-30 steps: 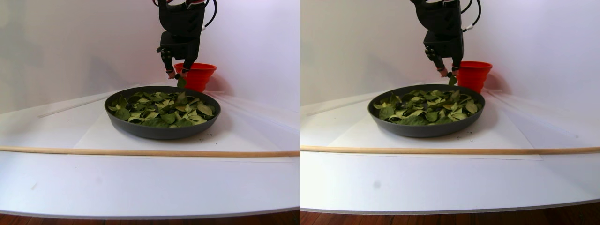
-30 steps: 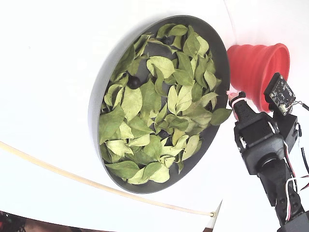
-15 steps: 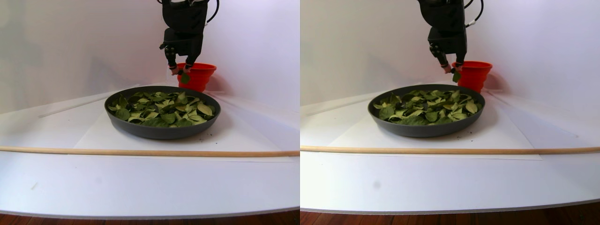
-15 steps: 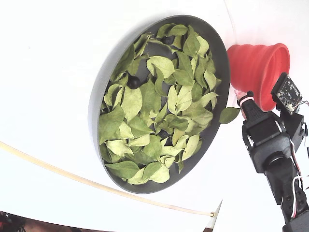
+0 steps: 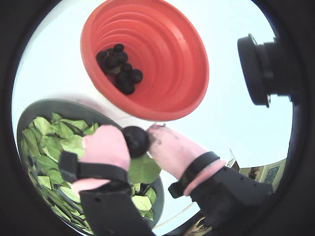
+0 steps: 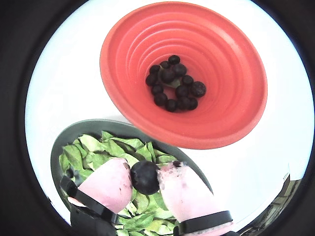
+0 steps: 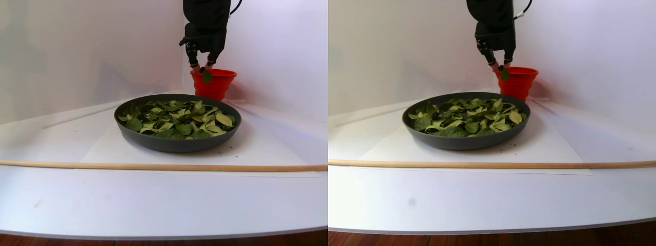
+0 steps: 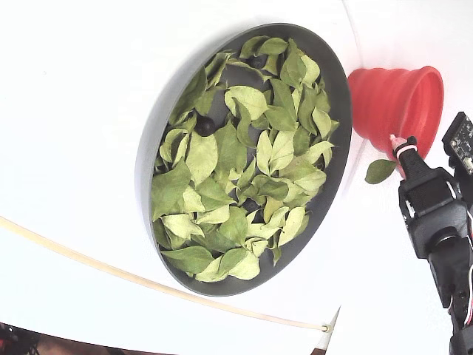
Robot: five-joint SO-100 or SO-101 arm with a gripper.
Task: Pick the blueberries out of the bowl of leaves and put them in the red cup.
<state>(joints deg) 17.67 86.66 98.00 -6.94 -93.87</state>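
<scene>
I am watching a single blueberry (image 6: 144, 177) being pinched between the pink fingertips (image 6: 106, 184) of the hand (image 5: 138, 143), a green leaf (image 8: 380, 171) hanging along with it. The hand is hovering just beside the red cup (image 6: 231, 73), above the far rim of the bowl (image 7: 174, 144). A cluster of blueberries (image 6: 176, 89) is sitting inside the cup. Leaves (image 8: 236, 155) are filling the bowl on the white counter (image 7: 154, 200).
</scene>
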